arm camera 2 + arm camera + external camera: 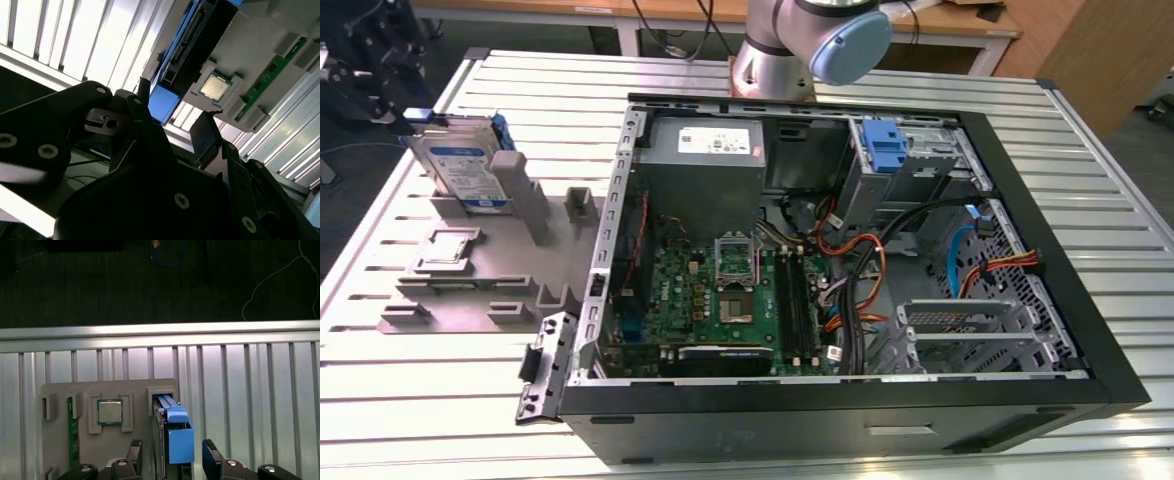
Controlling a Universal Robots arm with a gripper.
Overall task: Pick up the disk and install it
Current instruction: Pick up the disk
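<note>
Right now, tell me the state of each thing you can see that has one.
Disk: upright on edge in the grey holder, not gripped.
Gripper: open, straddling the disk.
Computer case: lying flat, side open.
Processor chip: flat in a holder recess.
Memory stick: on edge in a holder slot.

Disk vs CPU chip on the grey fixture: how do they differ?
The disk stands on edge in its slot; the CPU chip lies flat in a recess. The disk is far larger and blue-framed; the CPU chip is small, square, silver. Both sit on the grey fixture.
</note>
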